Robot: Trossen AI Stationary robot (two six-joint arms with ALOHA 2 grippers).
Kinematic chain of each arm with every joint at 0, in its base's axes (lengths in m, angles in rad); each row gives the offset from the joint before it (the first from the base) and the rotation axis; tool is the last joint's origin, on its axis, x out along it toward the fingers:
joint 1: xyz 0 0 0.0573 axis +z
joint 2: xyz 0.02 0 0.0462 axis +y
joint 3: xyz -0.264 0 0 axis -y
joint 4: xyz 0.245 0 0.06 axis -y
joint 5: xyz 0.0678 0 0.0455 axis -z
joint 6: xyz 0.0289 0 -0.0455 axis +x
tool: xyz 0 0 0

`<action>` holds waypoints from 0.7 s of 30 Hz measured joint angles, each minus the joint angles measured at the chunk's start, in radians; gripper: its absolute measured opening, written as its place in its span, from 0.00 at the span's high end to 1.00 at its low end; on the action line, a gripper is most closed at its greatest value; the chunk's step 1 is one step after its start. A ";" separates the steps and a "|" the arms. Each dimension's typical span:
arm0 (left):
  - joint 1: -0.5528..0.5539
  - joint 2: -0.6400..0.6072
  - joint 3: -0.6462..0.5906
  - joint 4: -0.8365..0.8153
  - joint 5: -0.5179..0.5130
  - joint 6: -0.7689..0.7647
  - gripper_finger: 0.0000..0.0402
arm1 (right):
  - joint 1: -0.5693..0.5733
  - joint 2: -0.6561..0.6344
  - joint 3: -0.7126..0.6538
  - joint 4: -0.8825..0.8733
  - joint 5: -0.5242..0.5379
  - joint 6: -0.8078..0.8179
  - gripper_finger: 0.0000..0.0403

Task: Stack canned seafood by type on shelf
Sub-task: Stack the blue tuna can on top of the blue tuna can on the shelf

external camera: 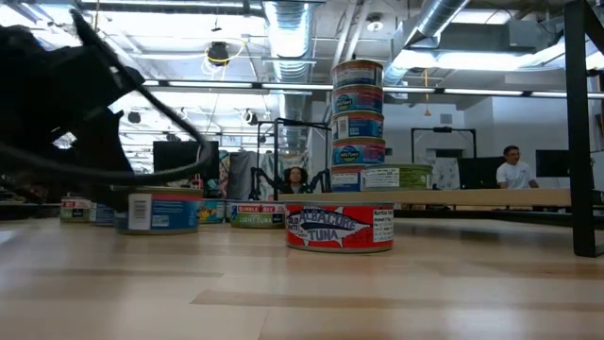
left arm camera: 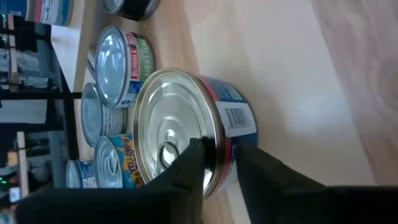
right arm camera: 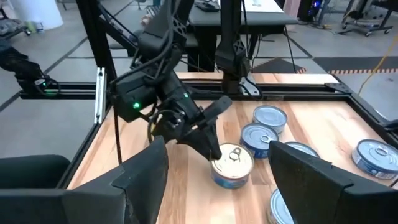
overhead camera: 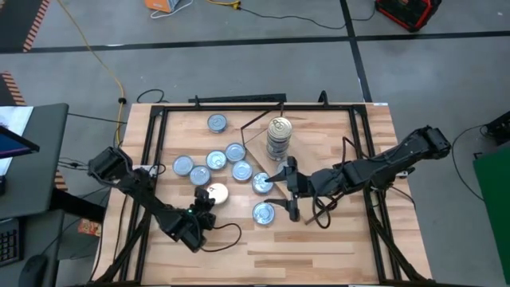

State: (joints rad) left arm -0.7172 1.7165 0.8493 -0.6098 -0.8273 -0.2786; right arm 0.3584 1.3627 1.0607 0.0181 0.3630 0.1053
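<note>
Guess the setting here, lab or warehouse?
Most likely a robotics lab in an open industrial space: exposed ceiling ducts, desks with monitors, people beyond the table, and floor cables around a framed plank table.

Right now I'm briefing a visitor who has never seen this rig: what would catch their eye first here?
Probably the tall stack of tuna tins standing on the light-wood shelf at the table's far side. Next, the left gripper, its jaws pinching the rim of a blue-labelled tin near the front left, beside a loose cluster of tins. The right gripper hangs open mid-table.
</note>
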 joint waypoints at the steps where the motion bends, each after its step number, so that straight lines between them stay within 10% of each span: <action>1: 0.008 -0.001 0.001 0.000 0.007 -0.007 0.82 | 0.004 0.000 0.000 0.004 0.003 -0.001 0.25; 21: 0.016 -0.010 -0.003 0.018 0.190 -0.112 1.00 | 0.008 0.000 0.000 0.009 0.006 0.001 0.25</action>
State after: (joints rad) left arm -0.7010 1.7067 0.8464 -0.5922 -0.6372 -0.3909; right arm 0.3660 1.3628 1.0607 0.0270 0.3691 0.1062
